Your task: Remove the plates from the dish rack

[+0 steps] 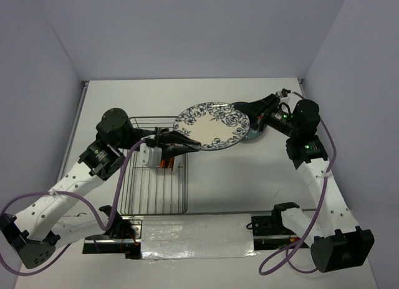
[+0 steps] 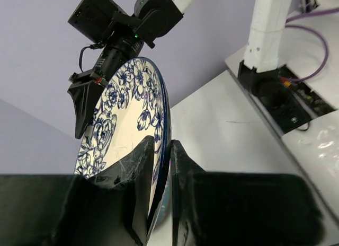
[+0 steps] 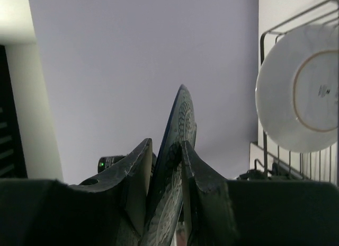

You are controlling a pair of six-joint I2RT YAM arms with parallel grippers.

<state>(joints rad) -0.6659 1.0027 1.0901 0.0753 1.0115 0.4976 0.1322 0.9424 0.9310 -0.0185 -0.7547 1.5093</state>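
A large white plate with a blue floral rim (image 1: pixel 211 126) hangs tilted over the far right corner of the dish rack (image 1: pixel 156 189). My left gripper (image 1: pixel 189 144) is shut on its near rim, and in the left wrist view the plate (image 2: pixel 127 113) stands edge-on between the fingers (image 2: pixel 144 166). My right gripper (image 1: pixel 250 122) is at the floral plate's right edge, shut on it. In the right wrist view that plate (image 3: pixel 180 119) rises between the jaws of the right gripper (image 3: pixel 167 145). The rack shows plate edges, partly hidden under my left gripper, in the top view.
The white underside of a plate (image 3: pixel 296 92) shows in front of the rack wires (image 3: pixel 262 44). A shiny silver strip (image 1: pixel 196 239) lies along the near edge between the arm bases. Grey walls enclose the white table (image 1: pixel 249 189) on three sides.
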